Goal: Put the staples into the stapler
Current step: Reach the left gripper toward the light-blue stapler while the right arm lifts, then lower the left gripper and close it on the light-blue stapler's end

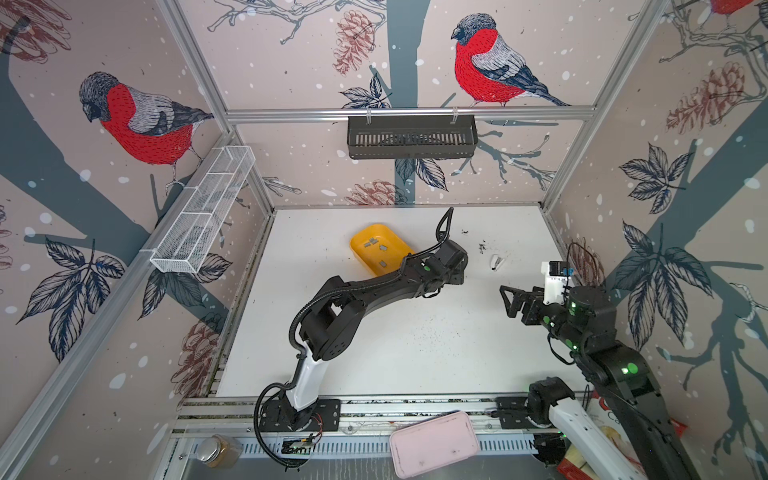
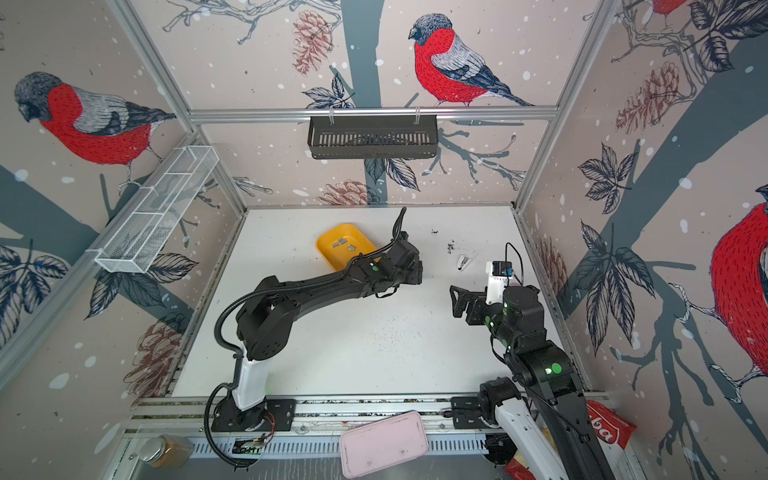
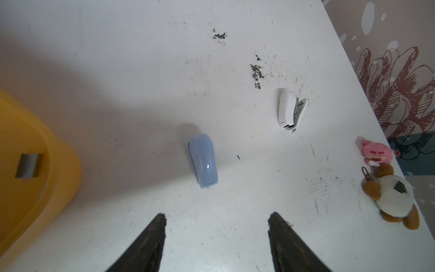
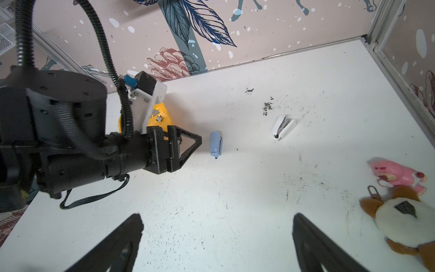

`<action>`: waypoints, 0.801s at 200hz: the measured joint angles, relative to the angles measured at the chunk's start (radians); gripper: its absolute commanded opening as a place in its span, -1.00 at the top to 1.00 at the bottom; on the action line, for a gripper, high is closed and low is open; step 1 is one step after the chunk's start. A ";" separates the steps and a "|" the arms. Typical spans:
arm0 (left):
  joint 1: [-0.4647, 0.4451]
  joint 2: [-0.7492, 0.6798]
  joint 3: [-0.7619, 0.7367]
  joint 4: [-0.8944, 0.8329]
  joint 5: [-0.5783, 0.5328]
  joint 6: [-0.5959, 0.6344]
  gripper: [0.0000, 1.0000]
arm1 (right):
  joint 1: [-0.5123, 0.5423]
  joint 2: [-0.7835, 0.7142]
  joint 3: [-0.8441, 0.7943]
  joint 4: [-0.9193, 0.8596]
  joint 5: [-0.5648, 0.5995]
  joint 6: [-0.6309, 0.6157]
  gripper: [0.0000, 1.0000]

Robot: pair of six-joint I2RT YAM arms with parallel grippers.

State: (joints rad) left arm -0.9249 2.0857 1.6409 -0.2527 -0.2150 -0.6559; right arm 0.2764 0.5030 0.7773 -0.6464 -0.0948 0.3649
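Twelve o'clock taken as the back wall in both top views.

Likeliest trouble: a missed pinch on the staples (image 1: 383, 247), tiny flat grey metal strips lying loose on the floor of the shallow yellow plastic tray (image 1: 358, 254), at about eleven o'clock on the white tabletop (image 1: 415, 353); probably too thin to get fingers under, so apt to slide to the tray wall, snap apart, or push the light tray along.

Second hazard: two staplers to choose between; small pale-blue plastic stapler (image 3: 203, 160), apparently shut, just ahead of the left gripper (image 3: 217, 217) and hidden under that arm from above; small white plastic stapler (image 1: 497, 262) at two o'clock, on its side, top sprung open, metal channel showing; a wrong pick or a clumsy descent likely to skid or topple either.

Left gripper: jaws apart, nothing between them, clear of the blue stapler. Right gripper (image 4: 217, 217) at three o'clock: jaws spread wide, empty, over bare table. No strip lifted yet.

Containers:
- Yellow tray: a handful of strips.
- White wire-mesh basket (image 1: 203, 212) on the nine o'clock wall: nothing visible inside.
- Black slotted basket (image 1: 411, 137) at twelve o'clock: contents impossible to tell.
- Pink lidded box (image 1: 434, 444) at six o'clock: shut.
- Glass jar (image 1: 218, 451) at seven o'clock: something amber-brown inside.
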 measured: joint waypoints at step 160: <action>0.000 0.349 0.431 -0.210 -0.140 0.010 -0.19 | 0.000 -0.041 -0.043 0.021 0.025 0.026 -0.99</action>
State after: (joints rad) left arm -0.9249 2.4348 2.0716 -0.4625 -0.3546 -0.6456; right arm 0.2768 0.4618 0.7345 -0.6258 -0.0696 0.3904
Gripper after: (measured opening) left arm 0.616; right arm 0.996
